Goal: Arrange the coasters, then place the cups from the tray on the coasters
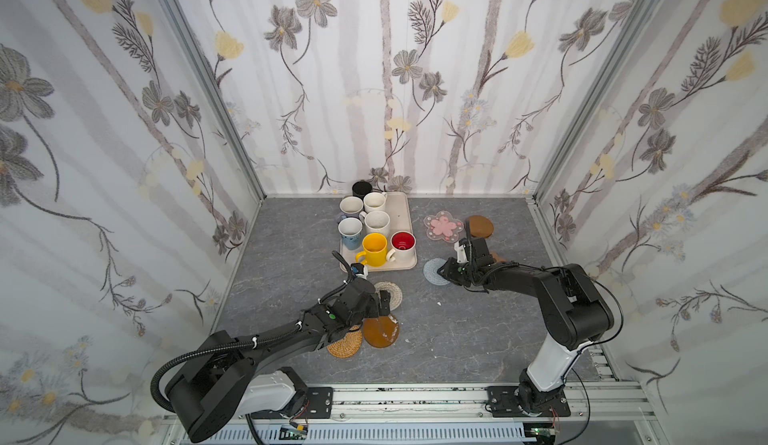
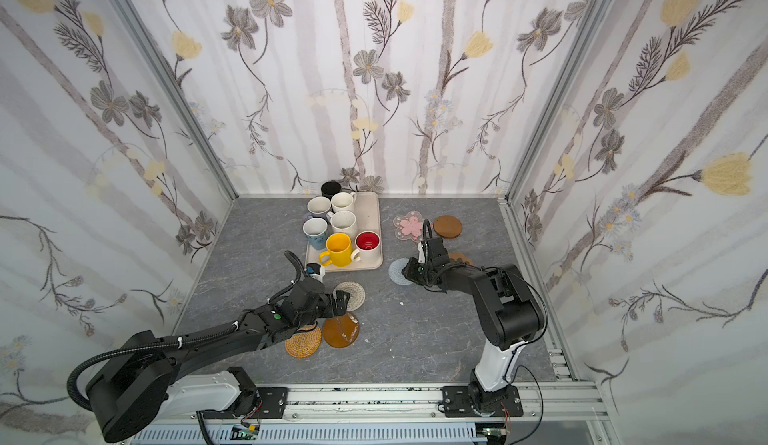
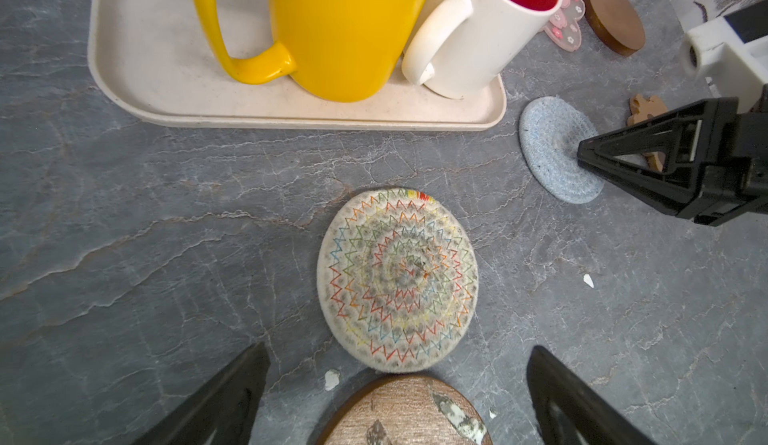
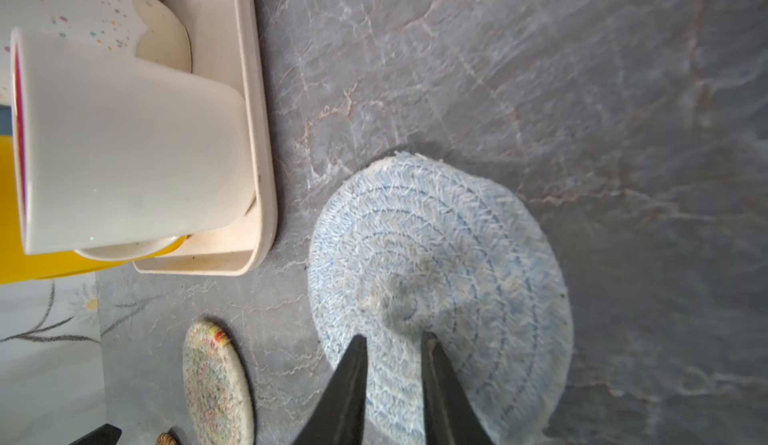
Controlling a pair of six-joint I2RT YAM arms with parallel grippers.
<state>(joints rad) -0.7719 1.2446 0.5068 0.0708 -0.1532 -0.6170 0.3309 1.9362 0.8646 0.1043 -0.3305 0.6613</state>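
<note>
The beige tray [image 1: 401,214] at the back holds several cups, among them a yellow one [image 1: 374,249] and a white one with a red inside [image 1: 403,244]. My right gripper [image 4: 395,336] is turned on its side and slightly open over the grey-blue woven coaster [image 4: 440,264], just right of the tray. My left gripper [image 3: 399,346] hangs open over a brown disc coaster [image 3: 405,411], and the beige woven coaster [image 3: 397,279] lies just beyond its fingertips. The tan rattan coaster [image 1: 345,345] sits half under the left arm.
A pink-flower coaster [image 1: 443,226] and a second brown disc [image 1: 480,226] lie at the back right. The brown paw coaster [image 1: 498,256] peeks out behind the right arm. Patterned walls close in the grey stone table [image 1: 457,330] on three sides.
</note>
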